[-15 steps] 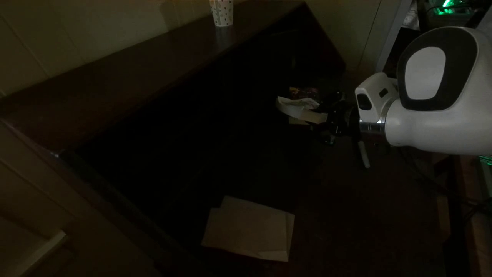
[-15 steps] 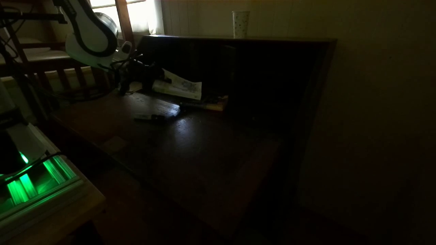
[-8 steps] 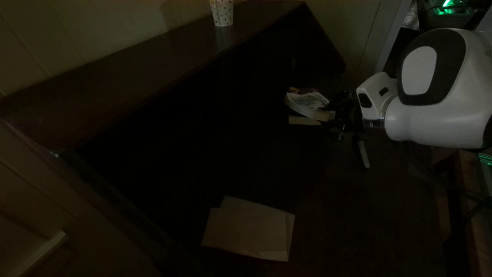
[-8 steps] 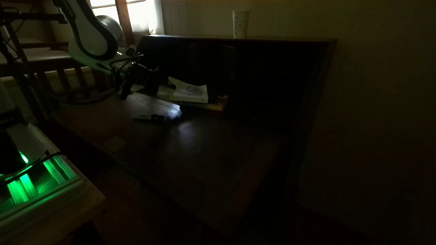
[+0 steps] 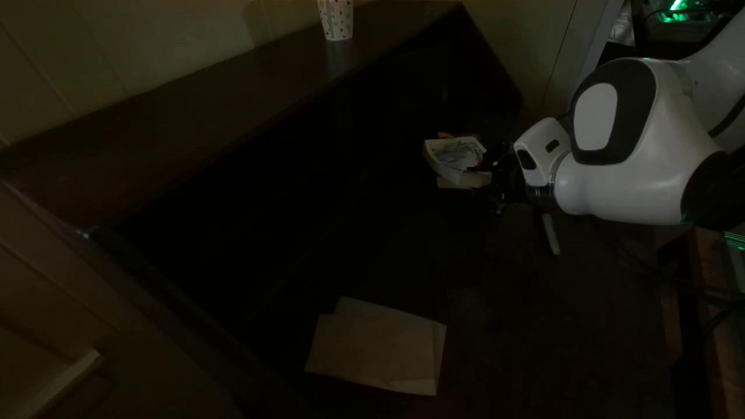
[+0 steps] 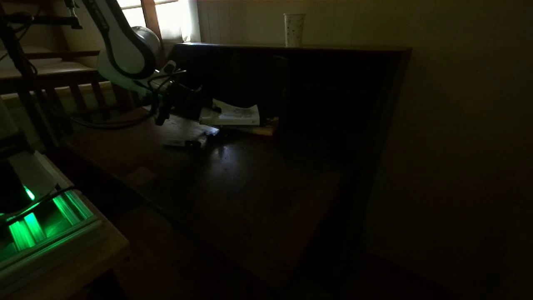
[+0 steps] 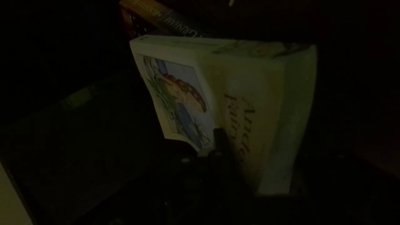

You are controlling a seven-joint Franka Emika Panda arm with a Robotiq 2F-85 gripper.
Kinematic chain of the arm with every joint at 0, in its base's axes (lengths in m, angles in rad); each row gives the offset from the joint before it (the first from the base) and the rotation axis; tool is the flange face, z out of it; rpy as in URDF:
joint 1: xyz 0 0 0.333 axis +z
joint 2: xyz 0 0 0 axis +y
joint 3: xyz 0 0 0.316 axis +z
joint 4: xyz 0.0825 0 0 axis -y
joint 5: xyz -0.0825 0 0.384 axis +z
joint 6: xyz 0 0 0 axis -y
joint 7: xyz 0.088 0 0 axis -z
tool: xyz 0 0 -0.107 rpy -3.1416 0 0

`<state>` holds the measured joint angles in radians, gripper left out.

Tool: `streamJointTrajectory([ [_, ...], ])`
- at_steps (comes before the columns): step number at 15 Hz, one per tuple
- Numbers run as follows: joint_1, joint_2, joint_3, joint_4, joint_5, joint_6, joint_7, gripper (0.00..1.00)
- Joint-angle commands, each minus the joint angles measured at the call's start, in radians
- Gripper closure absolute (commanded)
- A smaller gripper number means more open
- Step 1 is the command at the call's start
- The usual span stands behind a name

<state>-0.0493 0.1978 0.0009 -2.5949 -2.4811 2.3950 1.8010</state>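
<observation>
My gripper [image 7: 237,140] is shut on a thick pale paperback book [image 7: 259,84] with a picture on its cover. One dark finger presses on the cover in the wrist view; the other is hidden behind the book. In both exterior views, the gripper [image 5: 493,169] [image 6: 204,102] grips one end of this book [image 5: 454,154] [image 6: 235,114], whose free end bends upward. A darker second book [image 7: 175,22] lies under it on the desk, partly covered; its pale edge shows in both exterior views [image 5: 454,182] [image 6: 264,130]. Whether the two books touch is unclear.
A marker [image 5: 550,234] [image 6: 177,143] lies on the dark desk [image 6: 241,179] near the gripper. Pale papers [image 5: 375,352] lie farther along the desk. A spotted paper cup [image 5: 337,20] [image 6: 294,30] stands on the hutch top [image 5: 233,87]. The room is very dim.
The gripper has carried the pale book lower, over the darker book, and the book has turned flatter. In an exterior view the arm and book have moved rightward and down. The grip has stayed shut.
</observation>
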Motion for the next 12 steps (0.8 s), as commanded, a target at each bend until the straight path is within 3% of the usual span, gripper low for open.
streamJointTrajectory([
  [1,-0.025,0.069,0.013,0.072,0.004,0.047,-0.053,0.93],
  [4,-0.029,0.093,0.018,0.101,0.026,0.065,-0.095,0.93],
  [5,-0.03,0.095,0.019,0.106,0.04,0.068,-0.114,0.59],
  [6,-0.031,0.093,0.021,0.108,0.053,0.07,-0.133,0.43],
  [9,-0.031,0.099,0.027,0.113,0.095,0.07,-0.183,0.23],
  [10,-0.032,0.105,0.029,0.117,0.106,0.068,-0.195,0.67],
  [12,-0.034,0.113,0.033,0.124,0.124,0.068,-0.216,0.61],
])
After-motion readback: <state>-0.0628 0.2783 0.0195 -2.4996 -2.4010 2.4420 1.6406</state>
